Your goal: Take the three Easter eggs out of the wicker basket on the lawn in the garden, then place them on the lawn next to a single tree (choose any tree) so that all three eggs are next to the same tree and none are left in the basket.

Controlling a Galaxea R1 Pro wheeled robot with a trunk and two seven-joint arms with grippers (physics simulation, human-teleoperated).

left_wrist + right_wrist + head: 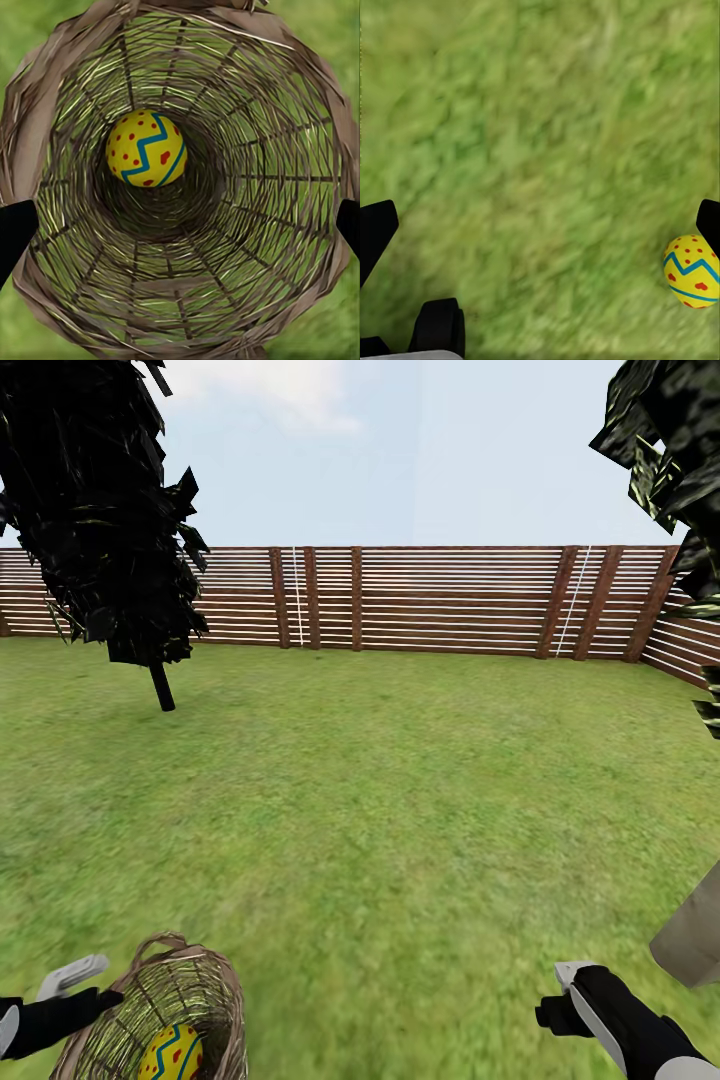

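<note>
Woven walls of the basket (247,247) ring the left wrist view, and one yellow egg (145,148) with red spots and a blue zigzag lies at its bottom, just left of the frame's middle. Dark fingertips (13,232) of the left pincer sit at both side edges of that frame, spread wide apart and closed on nothing.

In the head view the basket (205,985) sits at the lower left edge on the lawn (400,810), with the egg (172,1055) showing inside it. The left pincer (85,985) reaches in from the left edge, right beside the basket rim.

At the lower right of the head view the right pincer (565,995) hangs over the grass; whether it is open cannot be told there. In the right wrist view its dark fingertips (375,232) stand far apart at the side edges, gripping nothing, and a second egg (691,271) lies on the grass at the lower right, close to one fingertip.

A pale tree trunk (695,935) enters at the right edge of the head view, near the right arm. A black tree (95,510) stands upper left, and a brown slatted fence (450,600) runs across the back.
</note>
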